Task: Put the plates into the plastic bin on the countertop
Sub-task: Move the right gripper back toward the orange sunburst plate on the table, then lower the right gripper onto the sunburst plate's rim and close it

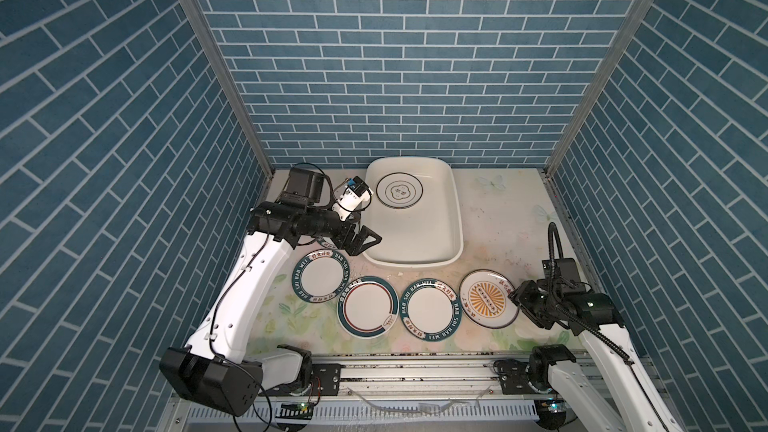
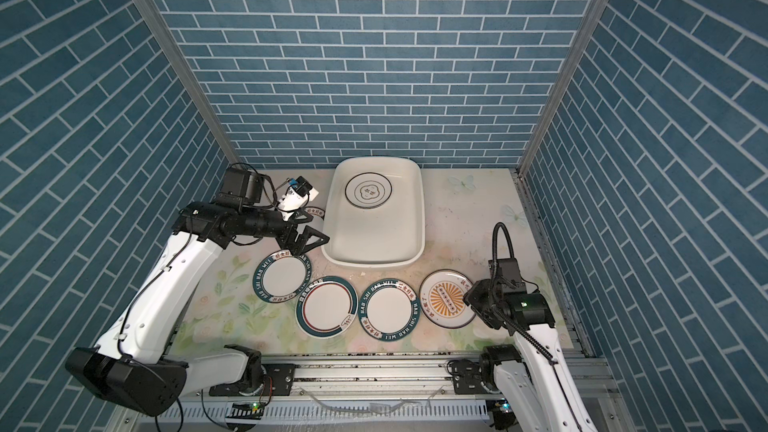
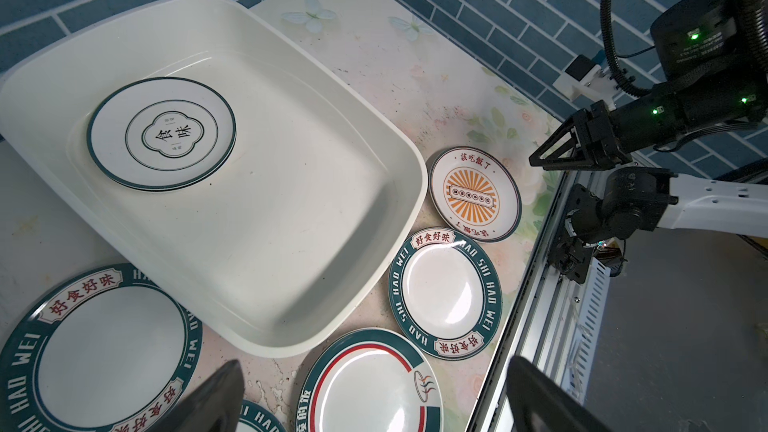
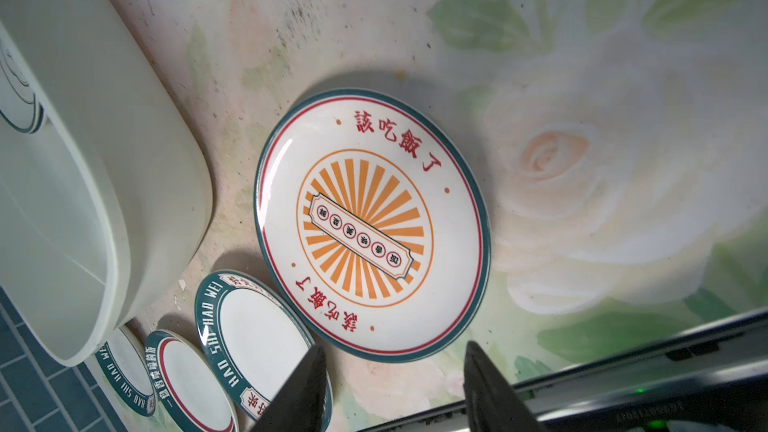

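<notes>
Hovering empty, left gripper [image 3: 374, 365] gapes wide; right gripper [image 4: 395, 349] stands half-open beside sunburst plate [image 4: 370, 222].

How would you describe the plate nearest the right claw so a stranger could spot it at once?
Find the white plastic bin at the back of the floral countertop. In the row of plates in front of it, take the end plate beside the right claw. It alone has an orange sunburst centre; its neighbours have plain white centres and teal rims.
</notes>
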`<action>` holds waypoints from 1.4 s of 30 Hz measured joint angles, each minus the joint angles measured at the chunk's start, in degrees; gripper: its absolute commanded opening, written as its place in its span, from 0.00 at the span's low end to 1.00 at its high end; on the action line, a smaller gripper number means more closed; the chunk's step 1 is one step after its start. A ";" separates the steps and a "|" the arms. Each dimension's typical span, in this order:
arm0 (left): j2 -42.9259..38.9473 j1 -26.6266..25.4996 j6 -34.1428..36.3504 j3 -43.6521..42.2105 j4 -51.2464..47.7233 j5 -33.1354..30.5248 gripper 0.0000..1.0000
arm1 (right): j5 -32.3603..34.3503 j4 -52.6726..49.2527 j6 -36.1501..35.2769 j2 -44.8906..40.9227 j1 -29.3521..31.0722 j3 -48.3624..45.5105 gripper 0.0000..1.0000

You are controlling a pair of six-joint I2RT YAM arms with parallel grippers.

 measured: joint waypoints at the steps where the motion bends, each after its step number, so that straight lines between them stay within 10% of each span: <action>1: 0.00 0.00 0.00 0.00 0.00 0.09 1.00 | -0.46 -0.46 0.20 0.00 0.00 -0.55 0.55; 42: 0.11 -0.11 -0.02 0.17 -0.07 0.59 1.00 | -8.31 16.39 9.60 1.66 -0.15 -17.79 0.49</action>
